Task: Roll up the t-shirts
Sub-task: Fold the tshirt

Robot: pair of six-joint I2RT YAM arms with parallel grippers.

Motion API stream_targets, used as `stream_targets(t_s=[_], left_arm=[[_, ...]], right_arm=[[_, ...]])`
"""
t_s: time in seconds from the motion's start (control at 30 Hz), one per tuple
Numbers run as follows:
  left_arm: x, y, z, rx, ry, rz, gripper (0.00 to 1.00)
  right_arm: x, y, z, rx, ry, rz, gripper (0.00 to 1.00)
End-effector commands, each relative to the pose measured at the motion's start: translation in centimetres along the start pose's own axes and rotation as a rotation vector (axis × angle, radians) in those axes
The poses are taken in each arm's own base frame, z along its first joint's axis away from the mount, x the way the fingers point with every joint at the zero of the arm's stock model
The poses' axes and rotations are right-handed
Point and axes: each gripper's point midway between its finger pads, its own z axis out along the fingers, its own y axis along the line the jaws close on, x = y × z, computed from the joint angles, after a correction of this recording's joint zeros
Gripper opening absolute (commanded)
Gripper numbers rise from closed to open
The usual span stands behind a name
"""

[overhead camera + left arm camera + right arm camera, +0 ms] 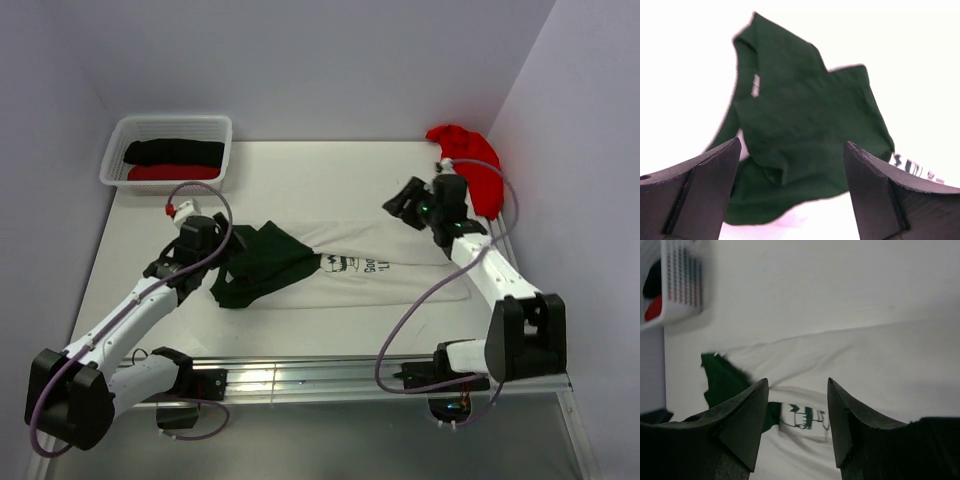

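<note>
Item 1, cream t-shirt (400,262): lies across the middle of the surface (330,175), folded into a long band running from 9 o'clock to 3 o'clock in the top view. Its dark green sleeves and collar (258,265) are bunched at the 9 o'clock end. A cartoon print with some lettering (350,265) faces up just beside the green cloth. In the right wrist view the band (850,360) shows soft creases.

Item 2, red t-shirt (470,165): in a loose heap at the 1 o'clock corner, against the wall, well apart from the cream one.

Item 3, black roll (175,151) and red roll (175,172): side by side and touching inside the white mesh basket (225,150) at the 10 o'clock corner, black on the far side.

Left tool (232,243): at the 9 o'clock end of the cream t-shirt, jaws spread wide. In its wrist view the green cloth (805,125) fills the gap between the fingers (705,185); nothing is gripped.

Right tool (403,200): above the band's far edge towards 2 o'clock, jaws parted and holding nothing, pointing towards the print (802,417). The red t-shirt lies just behind its wrist.
</note>
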Motion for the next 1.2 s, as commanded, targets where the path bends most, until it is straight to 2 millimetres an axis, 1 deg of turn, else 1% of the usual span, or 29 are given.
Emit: stream_targets(t_s=[0.0, 0.03, 0.07, 0.1, 0.13, 0.17, 0.2, 0.23, 0.27, 0.3, 0.33, 0.37, 0.4, 0.43, 0.5, 0.53, 0.57, 0.6, 0.63, 0.67, 0.7, 0.73, 0.77, 0.8, 0.83, 0.97, 1.03, 1.1, 1.17], left_arm=[[-3.1, -1.1, 0.0, 0.078, -0.023, -0.039, 0.89], [-3.3, -1.3, 0.0, 0.091, -0.018, -0.047, 0.89], [-3.8, -1.4, 0.0, 0.097, -0.028, -0.061, 0.89], [-3.9, -1.5, 0.1, 0.100, -0.023, -0.066, 0.89], [-4.0, -1.6, 0.2, 0.105, -0.020, -0.071, 0.89], [-4.1, -1.7, 0.3, 0.112, -0.015, -0.085, 0.89], [-4.0, -1.7, 0.6, 0.112, -0.006, -0.094, 0.89], [-4.1, -1.7, 0.7, 0.116, -0.001, -0.101, 0.89], [-4.0, -1.6, 0.9, 0.124, 0.014, -0.114, 0.89], [-4.0, -1.6, 1.0, 0.127, 0.017, -0.119, 0.89], [-4.1, -1.6, 1.0, 0.133, 0.021, -0.124, 0.89], [-4.3, -1.5, 1.0, 0.135, 0.019, -0.128, 0.89], [-4.3, -1.7, 0.8, 0.145, 0.022, -0.129, 0.90], [-4.3, -1.5, 0.7, 0.143, 0.023, -0.130, 0.90], [-4.3, -1.4, 0.3, 0.150, 0.016, -0.128, 0.90], [-4.4, -1.3, 0.2, 0.150, 0.012, -0.126, 0.90], [-4.2, -1.0, 0.2, 0.146, 0.016, -0.122, 0.90], [-4.1, -0.9, 0.2, 0.140, 0.019, -0.123, 0.90], [-3.9, -1.0, 0.1, 0.148, 0.031, -0.122, 0.90], [-3.6, -0.7, 0.2, 0.144, 0.039, -0.121, 0.90], [-3.6, -0.6, 0.2, 0.144, 0.040, -0.123, 0.91], [-3.4, -0.5, 0.2, 0.145, 0.044, -0.122, 0.90], [-3.2, -0.3, 0.2, 0.141, 0.047, -0.124, 0.90], [-3.3, -0.3, 0.1, 0.141, 0.045, -0.125, 0.90], [-3.2, -0.2, 0.1, 0.141, 0.045, -0.125, 0.90], [-3.2, -0.1, 0.1, 0.144, 0.044, -0.128, 0.91], [-3.2, 0.0, 0.1, 0.144, 0.045, -0.128, 0.91], [-3.1, 0.1, 0.3, 0.138, 0.050, -0.129, 0.91], [-3.0, 0.2, 0.4, 0.137, 0.052, -0.128, 0.90]], right_arm=[[1.6, 6.7, 2.0, -0.224, 0.089, -0.216, 0.57], [2.8, 6.8, 3.5, -0.219, 0.135, -0.236, 0.57], [3.2, 9.1, 3.9, -0.257, 0.151, -0.296, 0.57], [3.8, 10.0, 4.6, -0.265, 0.174, -0.325, 0.57], [5.1, 9.9, 6.1, -0.250, 0.216, -0.345, 0.57], [4.6, 11.6, 6.6, -0.264, 0.210, -0.376, 0.57], [6.8, 12.3, 7.8, -0.265, 0.259, -0.423, 0.57], [7.5, 13.0, 8.3, -0.268, 0.276, -0.446, 0.58], [7.0, 15.0, 8.8, -0.297, 0.263, -0.473, 0.59], [8.3, 16.3, 9.1, -0.318, 0.284, -0.514, 0.59], [9.9, 15.9, 10.3, -0.299, 0.334, -0.527, 0.59], [9.3, 17.7, 10.7, -0.325, 0.314, -0.558, 0.59], [10.3, 18.7, 10.9, -0.345, 0.335, -0.582, 0.59], [11.0, 19.3, 11.9, -0.350, 0.355, -0.597, 0.59], [12.1, 20.1, 12.7, -0.361, 0.382, -0.627, 0.59], [13.8, 20.0, 13.6, -0.357, 0.415, -0.641, 0.58], [13.7, 21.2, 13.8, -0.366, 0.411, -0.649, 0.57], [14.2, 21.5, 14.1, -0.369, 0.422, -0.659, 0.57], [15.3, 21.1, 15.0, -0.357, 0.445, -0.662, 0.57], [15.8, 22.2, 15.0, -0.368, 0.448, -0.666, 0.56], [16.3, 22.5, 15.1, -0.378, 0.458, -0.666, 0.56], [17.1, 22.1, 15.7, -0.369, 0.473, -0.667, 0.56], [17.3, 22.8, 15.7, -0.375, 0.469, -0.666, 0.56], [17.7, 22.9, 15.9, -0.376, 0.474, -0.667, 0.56], [18.2, 22.7, 16.2, -0.374, 0.486, -0.664, 0.56], [19.9, 22.7, 16.2, -0.384, 0.511, -0.671, 0.56], [20.5, 22.7, 16.1, -0.388, 0.522, -0.673, 0.56], [21.0, 22.7, 16.1, -0.388, 0.526, -0.673, 0.54], [21.3, 22.8, 16.2, -0.386, 0.525, -0.675, 0.52]])
